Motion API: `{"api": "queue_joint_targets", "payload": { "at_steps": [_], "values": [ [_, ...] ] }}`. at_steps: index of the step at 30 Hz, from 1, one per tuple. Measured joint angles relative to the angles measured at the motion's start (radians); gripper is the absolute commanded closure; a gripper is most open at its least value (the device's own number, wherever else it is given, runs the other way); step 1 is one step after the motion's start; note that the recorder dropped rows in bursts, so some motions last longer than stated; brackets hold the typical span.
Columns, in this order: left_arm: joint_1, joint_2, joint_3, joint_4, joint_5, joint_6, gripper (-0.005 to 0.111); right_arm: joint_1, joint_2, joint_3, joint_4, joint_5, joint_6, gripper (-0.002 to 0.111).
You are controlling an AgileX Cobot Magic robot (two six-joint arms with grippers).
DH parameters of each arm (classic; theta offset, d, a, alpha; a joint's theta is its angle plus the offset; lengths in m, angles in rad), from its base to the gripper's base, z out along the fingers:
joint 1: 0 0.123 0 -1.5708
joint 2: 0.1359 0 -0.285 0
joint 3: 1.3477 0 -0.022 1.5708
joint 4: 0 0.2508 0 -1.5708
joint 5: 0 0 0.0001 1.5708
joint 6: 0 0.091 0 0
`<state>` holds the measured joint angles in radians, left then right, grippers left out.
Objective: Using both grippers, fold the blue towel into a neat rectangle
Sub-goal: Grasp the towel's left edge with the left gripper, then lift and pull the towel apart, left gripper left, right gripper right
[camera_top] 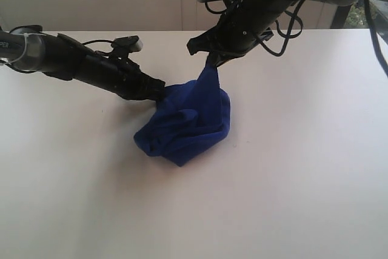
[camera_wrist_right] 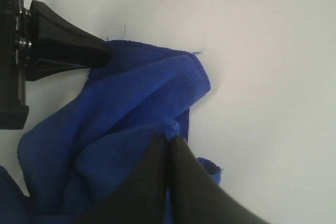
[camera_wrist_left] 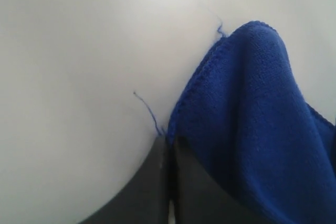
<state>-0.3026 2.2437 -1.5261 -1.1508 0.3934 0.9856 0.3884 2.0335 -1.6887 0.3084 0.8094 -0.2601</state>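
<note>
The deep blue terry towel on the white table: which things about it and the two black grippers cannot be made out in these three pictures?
- Corners and outline of the deep blue terry towel: exterior view, its own bunched folds hide them.
- Fingertips of the black left gripper: exterior view, lost against the cloth edge.
- How much cloth the black right gripper pinches: right wrist view, the shut fingers cover it.
- Most of the towel: left wrist view, cut off by the picture's edge.

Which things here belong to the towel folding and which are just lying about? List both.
Job: blue towel, bunched; left gripper, shut on its edge; right gripper, shut on a raised corner.
Just there: white table; nothing else loose shows.
</note>
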Motion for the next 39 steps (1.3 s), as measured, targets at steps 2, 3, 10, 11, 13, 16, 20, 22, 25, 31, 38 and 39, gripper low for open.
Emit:
{"api": "queue_joint_targets", "payload": {
  "at_steps": [2, 3, 10, 11, 13, 16, 20, 22, 25, 31, 38, 39],
  "values": [
    [0.000, -0.002, 0.000, 0.002, 0.002, 0.000, 0.107, 0.000, 0.000, 0.000, 0.002, 0.000, 0.000, 0.108],
    [0.000, -0.011, 0.000, 0.005, 0.008, 0.000, 0.107, 0.000, 0.000, 0.000, 0.002, 0.000, 0.000, 0.108],
    [0.060, -0.156, 0.002, 0.094, 0.120, -0.077, 0.107, 0.000, 0.000, 0.000, -0.034, 0.031, 0.028, 0.108],
    [0.074, -0.178, 0.002, 0.133, 0.142, -0.107, 0.107, 0.000, 0.000, 0.000, -0.054, 0.042, 0.042, 0.108],
    [0.098, -0.211, 0.002, 0.209, 0.181, -0.159, 0.107, 0.000, -0.006, 0.001, -0.084, 0.052, 0.074, 0.108],
    [0.140, -0.260, 0.002, 0.310, 0.260, -0.232, 0.107, 0.000, -0.032, 0.002, -0.121, 0.070, 0.100, 0.108],
    [0.182, -0.321, 0.007, 0.356, 0.354, -0.283, 0.107, 0.000, -0.072, 0.002, -0.138, 0.102, 0.119, 0.108],
    [0.189, -0.357, 0.027, 0.368, 0.374, -0.299, 0.107, 0.000, -0.087, 0.002, -0.153, 0.118, 0.137, 0.108],
    [0.193, -0.416, 0.062, 0.409, 0.378, -0.325, 0.107, 0.000, -0.104, 0.002, -0.176, 0.132, 0.169, 0.108],
    [0.195, -0.560, 0.170, 0.502, 0.363, -0.349, 0.107, 0.000, -0.155, 0.002, -0.207, 0.169, 0.189, 0.108],
    [0.195, -0.738, 0.269, 0.585, 0.338, -0.371, 0.107, 0.000, -0.215, 0.002, -0.281, 0.231, 0.217, 0.108],
    [0.195, -0.763, 0.279, 0.602, 0.338, -0.386, 0.107, 0.000, -0.226, 0.002, -0.290, 0.233, 0.219, 0.108]
  ]
}}
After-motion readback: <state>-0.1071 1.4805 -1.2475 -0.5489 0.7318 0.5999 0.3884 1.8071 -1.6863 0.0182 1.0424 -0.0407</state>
